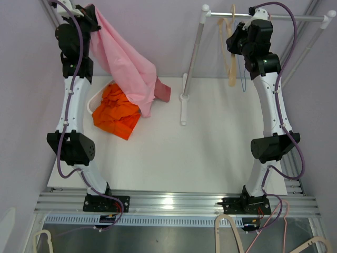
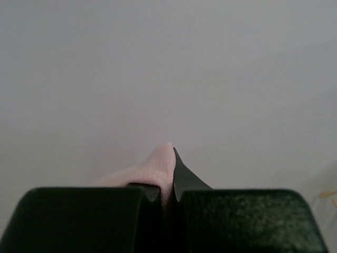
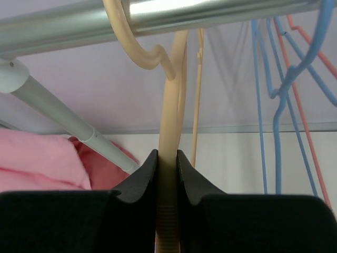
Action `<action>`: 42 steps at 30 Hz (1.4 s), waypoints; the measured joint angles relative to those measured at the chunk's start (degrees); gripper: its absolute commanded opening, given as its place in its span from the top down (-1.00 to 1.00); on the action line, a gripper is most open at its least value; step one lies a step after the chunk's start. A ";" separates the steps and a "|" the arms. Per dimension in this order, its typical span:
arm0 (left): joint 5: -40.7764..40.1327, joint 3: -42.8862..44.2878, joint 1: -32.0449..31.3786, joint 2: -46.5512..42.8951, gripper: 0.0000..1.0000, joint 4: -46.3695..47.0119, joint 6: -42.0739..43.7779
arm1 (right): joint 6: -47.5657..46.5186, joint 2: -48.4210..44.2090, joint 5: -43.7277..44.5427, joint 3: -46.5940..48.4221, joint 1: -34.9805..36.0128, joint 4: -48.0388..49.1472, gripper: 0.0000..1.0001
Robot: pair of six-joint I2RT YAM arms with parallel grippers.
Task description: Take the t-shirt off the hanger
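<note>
A pink t-shirt (image 1: pixel 124 60) hangs from my left gripper (image 1: pixel 88 16) at the far left and drapes down toward the table. In the left wrist view the gripper (image 2: pixel 168 163) is shut on a fold of the pink t-shirt (image 2: pixel 155 166). A cream hanger (image 1: pixel 230 50) hangs bare on the metal rail (image 1: pixel 263 16) at the far right. My right gripper (image 1: pixel 235 38) is shut on the hanger. In the right wrist view the gripper (image 3: pixel 167 158) clamps the hanger (image 3: pixel 171 132) just below its hook on the rail (image 3: pixel 63 26).
An orange garment (image 1: pixel 116 112) lies in a white basket (image 1: pixel 90 104) at the left. A dark pink cloth (image 1: pixel 163 90) lies beside it. The rail's white post (image 1: pixel 184 97) stands mid-table. Blue (image 3: pixel 276 105) and orange (image 3: pixel 303 79) wire hangers hang right of the cream one.
</note>
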 measured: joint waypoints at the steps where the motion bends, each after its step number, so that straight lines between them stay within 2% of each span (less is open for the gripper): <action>1: -0.59 -4.02 0.50 -1.25 0.99 0.28 0.00 | 0.04 0.00 -0.07 -0.66 0.22 0.28 1.00; 6: -4.55 -26.27 -0.28 -7.08 0.99 1.38 -1.31 | 0.20 0.11 -0.22 -2.03 1.07 1.14 1.00; 9: -12.52 -33.97 -2.49 -7.58 0.99 -2.47 -1.16 | 0.22 0.11 0.02 -2.03 1.46 1.20 1.00; 11: -16.76 -35.91 -5.14 -7.58 0.99 -6.99 -1.31 | 0.22 0.13 0.13 -2.03 1.75 1.20 1.00; 15: -24.15 -34.91 -10.60 -7.65 0.99 -19.30 -5.42 | 0.24 0.13 0.09 -2.05 2.40 1.16 1.00; 19: -25.07 -29.42 -10.91 -3.52 0.99 -31.32 -11.58 | 0.22 0.11 0.09 -2.56 3.39 1.42 1.00; 27: -19.10 -2.71 -6.47 24.11 0.99 -57.33 -21.77 | 0.22 -5.42 0.15 -12.74 4.76 7.52 1.00; 31: -15.69 -1.25 -5.42 29.97 0.99 -63.67 -26.53 | 0.22 -9.09 0.07 -18.12 5.01 10.12 1.00; 39: -14.97 -1.38 -3.72 28.68 0.99 -74.03 -37.42 | 0.20 -11.87 0.09 -21.79 5.07 11.63 1.00; 41: -15.06 -3.98 -3.30 26.97 0.66 -74.51 -38.10 | 0.20 -11.87 0.17 -21.77 5.05 11.58 0.93; 42: -15.10 -5.55 -3.21 25.77 0.42 -74.62 -38.45 | 0.17 -11.87 0.24 -21.66 5.05 11.50 0.91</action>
